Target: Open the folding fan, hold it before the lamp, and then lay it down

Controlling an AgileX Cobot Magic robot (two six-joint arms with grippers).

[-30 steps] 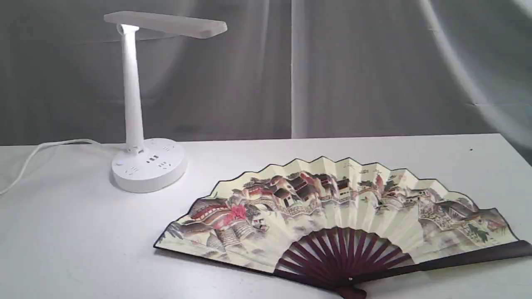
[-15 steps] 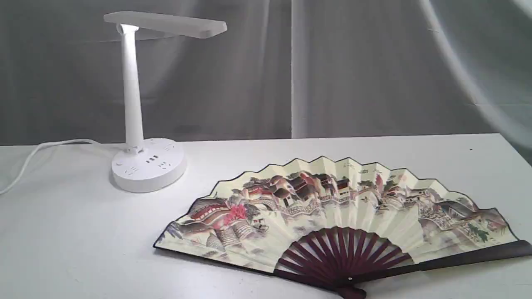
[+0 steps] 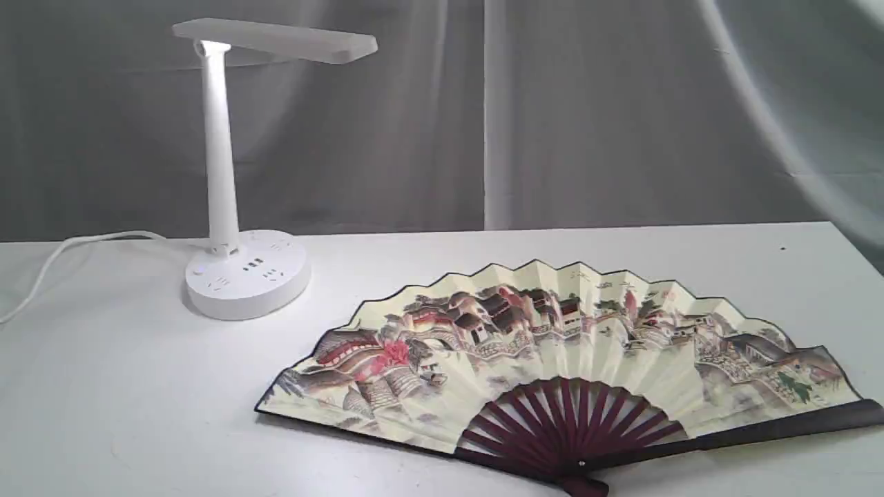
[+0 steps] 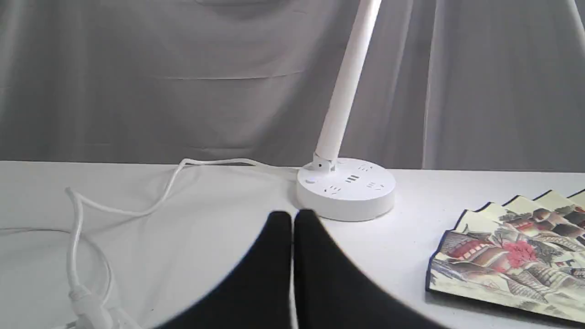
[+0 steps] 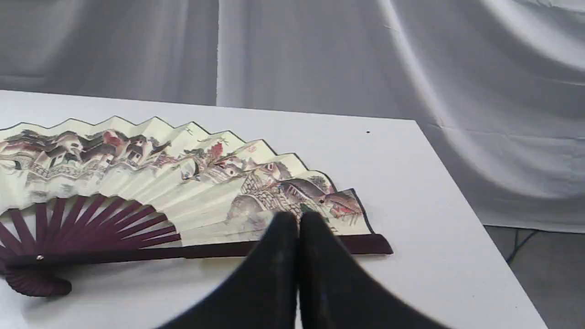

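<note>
Though left gripper (image 4: pixel 292 218) and right gripper (image 5: pixel 298 220) are pinched closed, empty, the right sits nearer the fan (image 3: pixel 552 345), four o'clock of the lamp (image 3: pixel 221 172).

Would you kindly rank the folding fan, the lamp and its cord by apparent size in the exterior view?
The folding fan, largest, though nearest the camera
then the lamp
then the cord, only partly in frame

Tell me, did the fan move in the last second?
No. In the exterior view the fan lies open on the table, its left tip just as far from the lamp as before.
</note>
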